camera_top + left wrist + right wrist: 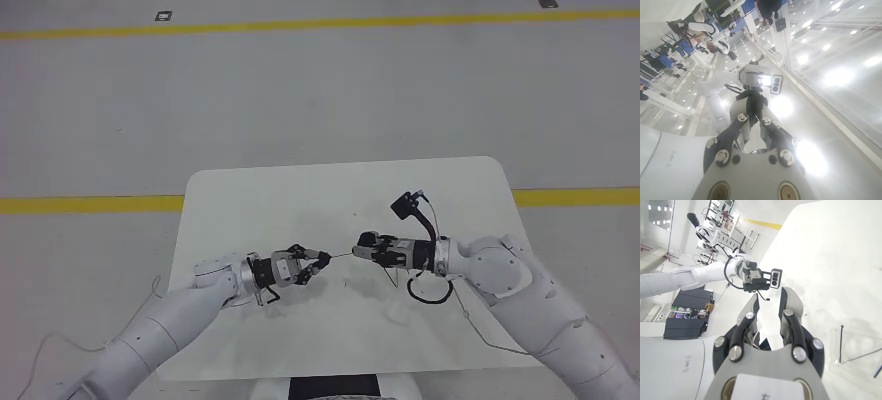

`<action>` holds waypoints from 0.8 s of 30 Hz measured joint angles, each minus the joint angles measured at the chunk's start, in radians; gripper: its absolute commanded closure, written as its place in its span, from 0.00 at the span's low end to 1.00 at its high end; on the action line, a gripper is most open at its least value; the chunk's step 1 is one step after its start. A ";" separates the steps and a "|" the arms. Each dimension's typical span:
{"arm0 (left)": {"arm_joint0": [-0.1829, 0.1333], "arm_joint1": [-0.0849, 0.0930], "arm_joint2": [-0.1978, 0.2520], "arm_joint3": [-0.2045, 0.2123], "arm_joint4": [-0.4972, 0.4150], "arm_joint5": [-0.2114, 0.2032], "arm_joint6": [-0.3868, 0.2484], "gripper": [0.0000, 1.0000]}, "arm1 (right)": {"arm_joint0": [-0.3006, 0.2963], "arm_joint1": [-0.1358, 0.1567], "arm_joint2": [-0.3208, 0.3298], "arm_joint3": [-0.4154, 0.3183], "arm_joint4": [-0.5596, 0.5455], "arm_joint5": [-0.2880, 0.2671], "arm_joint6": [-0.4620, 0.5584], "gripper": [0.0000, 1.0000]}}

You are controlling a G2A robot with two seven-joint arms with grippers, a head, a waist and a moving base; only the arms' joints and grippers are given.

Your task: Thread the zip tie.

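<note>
1. I have both arms meeting over the middle of the table (250,200). The left gripper (318,261) comes in from the left and the right gripper (362,245) faces it from the right. They are near each other but not touching.
2. The left gripper is pinched down narrow on the zip tie (340,256). The strap sticks out to the right, held off the table in the gap between the two grippers.
3. In the right wrist view the strap curves out of the left gripper and ends in a small dark block. I take that for the head, though it is too small to be sure. That end sits just in front of the right gripper's mouth.
4. The right gripper's fingers (791,300) stand apart at a middling gap with nothing between them.
5. A spare tie (841,344) lies flat on the table beside the right gripper, untouched.
6. My read is that I am lining up the second grip. No loop is formed, so the threading itself has not begun.
7. The next move calls for easing the right gripper forward until the free end passes between its pads, then closing gently.
8. The strap is thin and looks springy, so a slightly off approach could push it aside rather than catch it.
</note>
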 measured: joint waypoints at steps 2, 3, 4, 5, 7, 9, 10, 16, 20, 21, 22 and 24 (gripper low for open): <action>-0.005 0.001 0.006 0.004 -0.007 0.000 -0.002 1.00 | 0.003 0.002 -0.005 0.001 -0.007 0.000 -0.003 0.77; -0.006 0.001 0.009 0.005 -0.011 0.000 -0.003 1.00 | 0.004 0.003 -0.007 0.001 -0.010 0.000 -0.007 0.76; -0.008 0.002 0.011 0.007 -0.013 0.000 -0.004 1.00 | 0.005 0.004 -0.009 0.001 -0.014 0.000 -0.011 0.76; -0.011 0.002 0.013 0.009 -0.016 0.000 -0.004 1.00 | 0.005 0.005 -0.010 -0.001 -0.020 0.000 -0.019 0.76; -0.015 0.003 0.016 0.013 -0.017 0.000 -0.001 1.00 | 0.003 0.008 -0.012 -0.007 -0.028 0.000 -0.035 0.76; -0.016 0.003 0.017 0.015 -0.020 0.000 0.000 1.00 | 0.000 0.012 -0.012 -0.018 -0.038 0.000 -0.054 0.76; -0.017 0.003 0.018 0.015 -0.021 0.000 0.000 1.00 | -0.003 0.014 -0.012 -0.024 -0.042 0.000 -0.062 0.76; -0.018 0.005 0.020 0.019 -0.026 0.000 -0.011 1.00 | -0.011 0.030 -0.017 -0.042 -0.056 0.000 -0.084 0.76; -0.019 0.006 0.024 0.018 -0.030 0.000 -0.026 1.00 | -0.003 0.037 -0.030 -0.031 -0.048 0.000 -0.081 0.79; -0.019 0.006 0.026 0.018 -0.031 0.000 -0.029 1.00 | -0.001 0.038 -0.033 -0.030 -0.046 0.000 -0.083 0.80; -0.019 0.006 0.028 0.018 -0.033 0.000 -0.033 1.00 | 0.001 0.039 -0.036 -0.028 -0.044 0.000 -0.086 0.80; -0.020 0.007 0.032 0.019 -0.037 0.000 -0.040 1.00 | 0.005 0.041 -0.043 -0.026 -0.041 0.000 -0.091 0.81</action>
